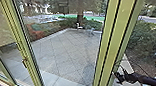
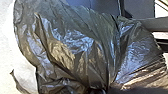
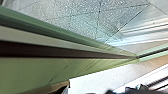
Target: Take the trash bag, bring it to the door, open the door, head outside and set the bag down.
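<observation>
Checking from the grippers outward: my right gripper (image 1: pixel 119 77) is at the lower part of the broad green door frame (image 1: pixel 107 47); whether it is open or closed, I cannot tell. For my left gripper, I likewise cannot tell. The trash bag (image 2: pixel 72 50), dark, shiny and creased, is close before my left wrist. On the narrower green post (image 1: pixel 22 41) to the left, a small fitting (image 1: pixel 24 62) is noted. Beyond lies the paving (image 1: pixel 66 53), with a white chair (image 1: pixel 79 26) near its far edge and bushes (image 1: pixel 143 35) past its right edge.
</observation>
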